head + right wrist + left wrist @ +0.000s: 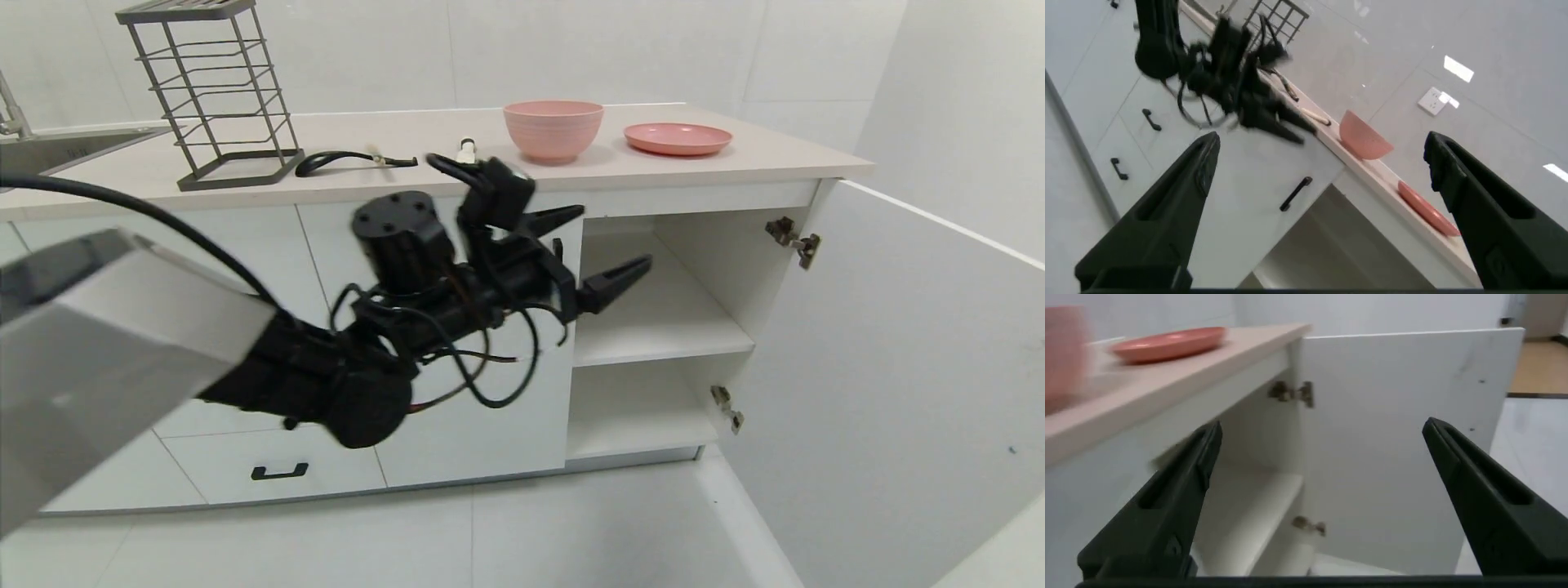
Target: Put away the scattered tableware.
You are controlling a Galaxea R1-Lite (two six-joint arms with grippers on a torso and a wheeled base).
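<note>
Judging by how things lie, the tidying has barely begun. The cupboard door stands swung wide to the right of the left claw, and that looks like the only step done. The left claw hangs with its fingers spread wide and nothing between them, level with the upper shelf and just in front of the opening.

The pink bowl sits on the worktop, above and a little beyond this claw. The pink plate lies farther to the claw's right, near the bowl but not touching it. A dark ladle lies on the worktop up and to the claw's left, beside the wire rack. All three are probably left to stow, the bowl and plate most likely on the shelves.

The left wrist view looks straight between the spread fingers into the cupboard, showing the door's upper hinge close up and the plate's rim from the side. The right wrist view brings in the right claw, likewise spread and holding nothing. It stands well back from the worktop, facing the left claw, with the bowl and plate beyond it. It also takes in the drawer handles along the cabinet front.
</note>
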